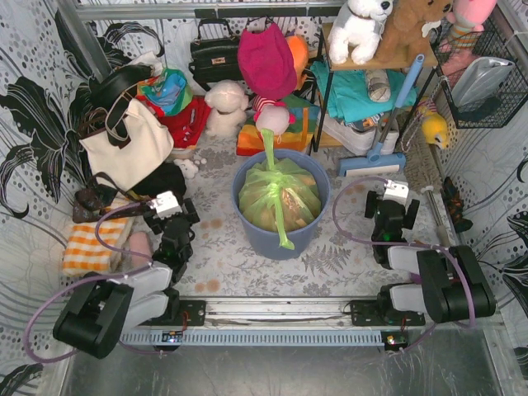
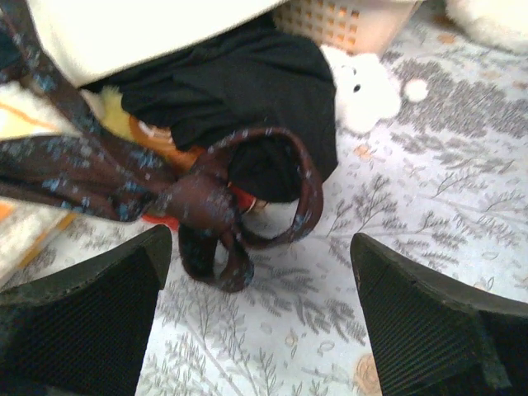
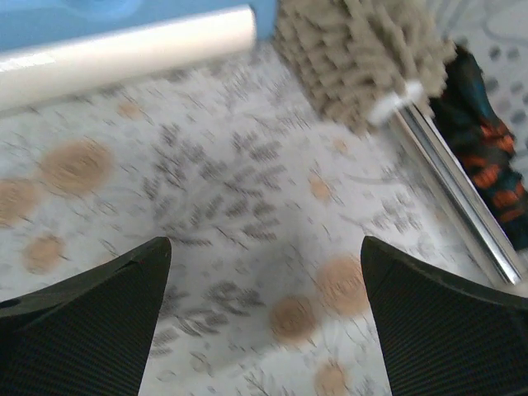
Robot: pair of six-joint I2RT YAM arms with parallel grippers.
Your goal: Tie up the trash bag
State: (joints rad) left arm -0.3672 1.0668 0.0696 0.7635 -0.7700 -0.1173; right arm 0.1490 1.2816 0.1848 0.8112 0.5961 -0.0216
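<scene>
The trash bag (image 1: 279, 194) is light green and translucent, with brown paper showing through it, and sits in the blue-grey bin (image 1: 247, 216) at the table's middle. One twisted tail of the bag rises toward the back and another hangs over the bin's front rim. My left gripper (image 1: 172, 216) is well left of the bin, open over the tablecloth (image 2: 260, 239) with nothing between its fingers. Right of the bin, my right gripper (image 1: 390, 213) also stands open above bare cloth (image 3: 266, 243). Neither gripper touches the bag, and neither wrist view shows it.
A cream tote bag (image 1: 128, 144) with dark straps (image 2: 214, 206) lies just ahead of the left gripper, beside black cloth and a small white plush (image 2: 363, 87). A blue mop (image 1: 375, 157) and a string mop with a metal handle (image 3: 454, 190) lie ahead of the right gripper. Toys and bags crowd the back.
</scene>
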